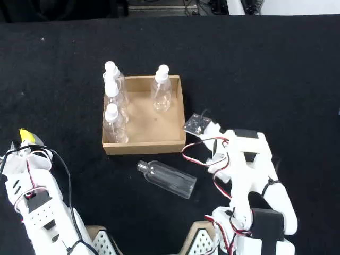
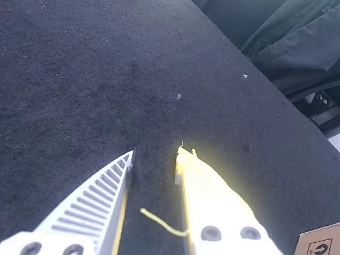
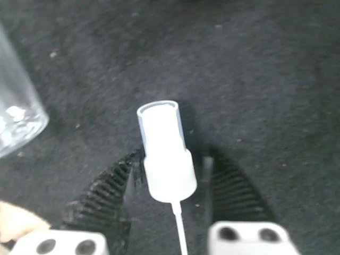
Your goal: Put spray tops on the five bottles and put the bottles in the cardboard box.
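Cardboard box [image 1: 143,147] at centre of the high view, open side up on the black table [image 1: 265,64]. Inside, four clear bottles standing upright with white spray tops on: three in a row along the left wall [image 1: 114,79] [image 1: 113,99] [image 1: 113,126], one at the upper right corner [image 1: 161,89]. Just below the box, lying on its side, a fifth bottle [image 1: 169,179] with an open neck pointing to the upper left.

At lower right of the high view, the right arm [image 1: 244,164], bent over the table beside that bottle. In the right wrist view, right gripper [image 3: 170,159] closing on a loose spray top [image 3: 164,154], black fingers [image 3: 119,183] at either side of its collar, thin dip tube trailing back toward the camera.

At lower left of the high view, left gripper [image 1: 25,137], yellow-tipped, well apart from the box. In the left wrist view, left gripper [image 2: 155,155] with fingers nearly together over bare cloth.

At the lower right corner of the left wrist view, a cardboard corner [image 2: 319,241] with a small black printed mark, too small to read.
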Controlling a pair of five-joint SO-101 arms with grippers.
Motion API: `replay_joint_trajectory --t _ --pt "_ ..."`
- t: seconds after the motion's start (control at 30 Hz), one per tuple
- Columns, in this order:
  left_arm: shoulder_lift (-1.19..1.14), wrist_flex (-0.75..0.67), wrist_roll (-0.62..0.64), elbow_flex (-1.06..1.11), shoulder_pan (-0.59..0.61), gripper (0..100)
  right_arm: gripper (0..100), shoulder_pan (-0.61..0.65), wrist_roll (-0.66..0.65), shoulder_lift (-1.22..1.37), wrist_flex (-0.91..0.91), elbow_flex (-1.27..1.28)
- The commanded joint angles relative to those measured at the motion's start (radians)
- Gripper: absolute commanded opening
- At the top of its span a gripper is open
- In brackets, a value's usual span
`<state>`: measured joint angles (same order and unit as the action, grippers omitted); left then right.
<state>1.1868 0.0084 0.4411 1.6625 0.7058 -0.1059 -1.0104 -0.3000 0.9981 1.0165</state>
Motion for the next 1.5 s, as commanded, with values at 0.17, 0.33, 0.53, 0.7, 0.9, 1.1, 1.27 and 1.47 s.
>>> replay_joint_trajectory --t 0.17,0.33,0.53,0.7,0.9,1.1,1.27,1.47 --pt "0.017 -0.023 -0.002 -0.016 -0.013 12 1.1 -0.026 0.02 -0.113 0.175 -0.153" --pt "0.017 -0.021 -0.002 -0.016 -0.013 12 1.1 0.04 0.23 -0.315 0.483 -0.424" --pt "0.017 -0.015 -0.023 -0.016 -0.001 12 1.1 0.399 0.516 -0.473 0.758 -0.668" --pt "0.017 0.026 -0.078 -0.041 0.013 12 1.1 0.684 0.695 -0.447 0.709 -0.699" --pt "0.008 0.496 -0.078 -0.331 0.033 12 1.1 0.948 0.833 -0.403 0.615 -0.691" --pt "0.008 0.775 -0.153 -0.556 0.185 12 1.1 1.045 0.867 -0.367 0.477 -0.638" --pt "0.006 0.822 -0.25 -0.595 0.348 12 1.1 1.105 0.868 -0.297 0.295 -0.585" --pt "0.006 0.867 -0.302 -0.595 0.44 12 1.3 1.152 0.976 -0.125 0.051 -0.578"
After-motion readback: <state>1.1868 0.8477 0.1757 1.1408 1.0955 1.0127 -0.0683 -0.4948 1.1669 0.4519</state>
